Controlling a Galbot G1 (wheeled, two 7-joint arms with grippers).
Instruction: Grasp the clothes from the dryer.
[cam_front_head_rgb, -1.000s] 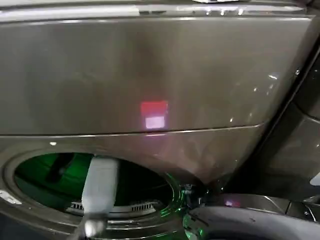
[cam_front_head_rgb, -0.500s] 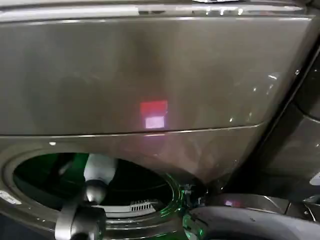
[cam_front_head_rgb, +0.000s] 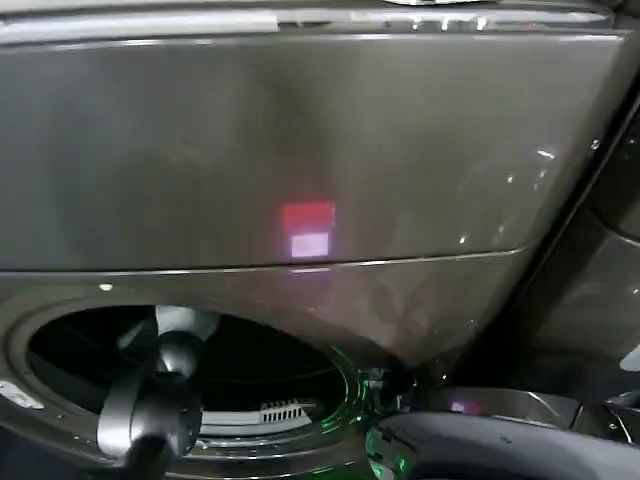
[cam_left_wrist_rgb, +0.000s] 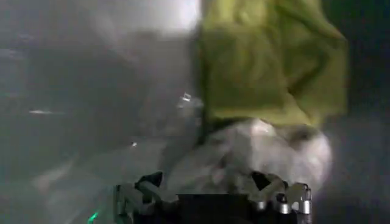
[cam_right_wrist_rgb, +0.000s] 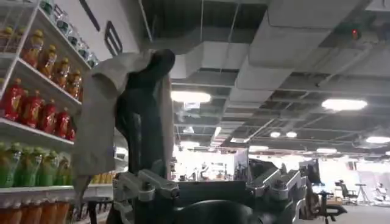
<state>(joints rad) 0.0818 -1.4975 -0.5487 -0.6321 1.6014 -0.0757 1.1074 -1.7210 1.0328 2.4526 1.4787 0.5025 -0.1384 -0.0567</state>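
The dryer (cam_front_head_rgb: 320, 150) fills the head view, bronze-grey with a small red light (cam_front_head_rgb: 308, 215). Its round porthole (cam_front_head_rgb: 250, 365) stands open at the lower left, and my left arm (cam_front_head_rgb: 150, 410) reaches into it. In the left wrist view the clothes lie against the drum wall: a lime-green piece (cam_left_wrist_rgb: 268, 61) and, nearer, a white piece (cam_left_wrist_rgb: 256, 158). My left gripper (cam_left_wrist_rgb: 207, 182) is open, its fingers spread to either side of the white piece's near edge. My right gripper (cam_right_wrist_rgb: 207, 182) is open and holds nothing, pointing up at a ceiling.
The dryer's grey-rimmed door (cam_front_head_rgb: 500, 440) hangs open at the lower right of the porthole. The porthole rim loosely surrounds my left arm. Shelves of bottles (cam_right_wrist_rgb: 36, 109) and a dark post draped in beige cloth (cam_right_wrist_rgb: 140, 109) show beside the right gripper.
My left arm has pushed deeper into the drum; its elbow joint now sits at the porthole. The green glow inside the drum has gone dark.
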